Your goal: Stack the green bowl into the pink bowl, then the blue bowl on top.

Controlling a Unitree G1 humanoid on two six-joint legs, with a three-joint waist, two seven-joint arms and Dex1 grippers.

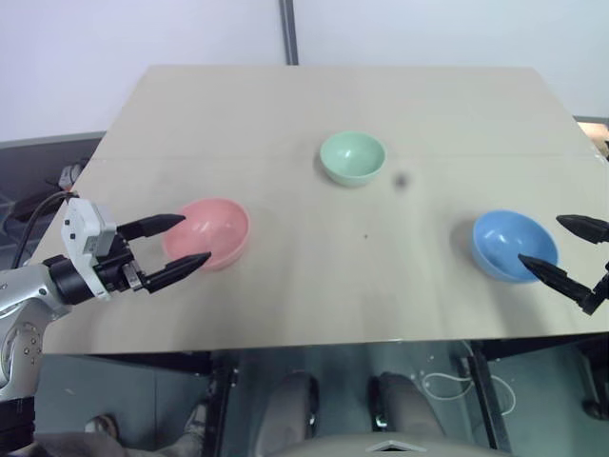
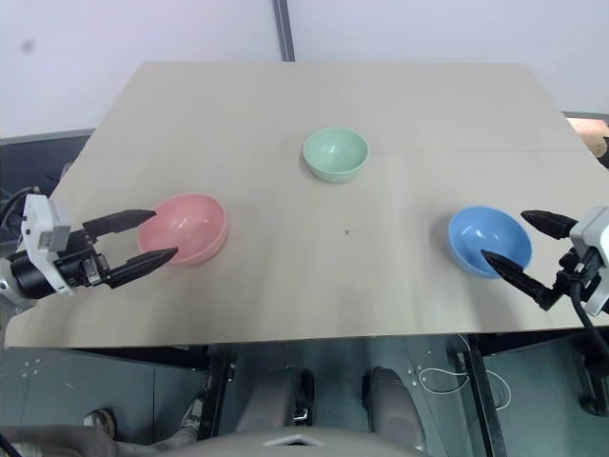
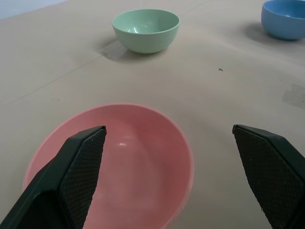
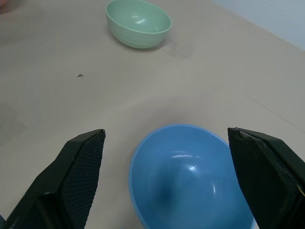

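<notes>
Three bowls stand apart and upright on the tan table (image 1: pixel 314 295). The green bowl (image 1: pixel 352 157) is at the far middle, the pink bowl (image 1: pixel 211 232) at the near left, the blue bowl (image 1: pixel 514 245) at the near right. My left gripper (image 1: pixel 183 242) hovers open over the pink bowl's left rim, its fingers (image 3: pixel 76 176) spread wide with nothing between them. My right gripper (image 1: pixel 569 248) is open at the blue bowl's right rim, one fingertip over the bowl, and holds nothing. The green bowl (image 3: pixel 146 29) also shows ahead of the pink bowl (image 3: pixel 124 162) in the left wrist view.
The table's near edge (image 1: pixel 285 345) runs just below both grippers, with the floor beyond it. A white wall (image 1: pixel 143 38) rises behind the table. Bare tabletop lies between the three bowls. A small dark speck (image 1: pixel 365 237) marks the table's middle.
</notes>
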